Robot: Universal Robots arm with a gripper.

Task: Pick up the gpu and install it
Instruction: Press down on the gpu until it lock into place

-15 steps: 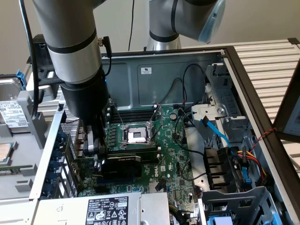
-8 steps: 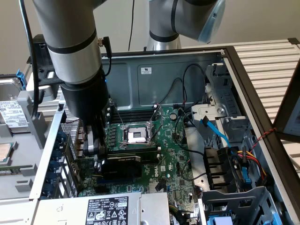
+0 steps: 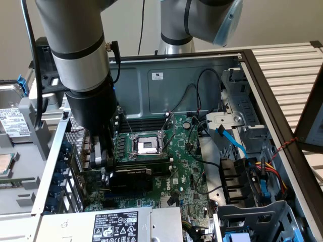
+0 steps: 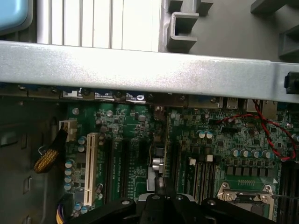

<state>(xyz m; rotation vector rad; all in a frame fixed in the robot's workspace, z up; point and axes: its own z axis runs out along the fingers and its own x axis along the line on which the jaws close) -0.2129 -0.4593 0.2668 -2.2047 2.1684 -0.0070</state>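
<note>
The arm is thick grey tubing with black bands, pale blue joint caps and a black wrist cylinder. A black cable runs alongside. The hand is black and silver.

One arm reaches into one open computer case, carrying one gripper. One gpu sits low on one green motherboard, which has one filled processor socket. One grey power supply box with one black label lies at the near edge. One blue data cable runs across the drive bay. The wrist view shows one white expansion slot and perhaps three dark slots beside it, though shadow blurs them.
</note>
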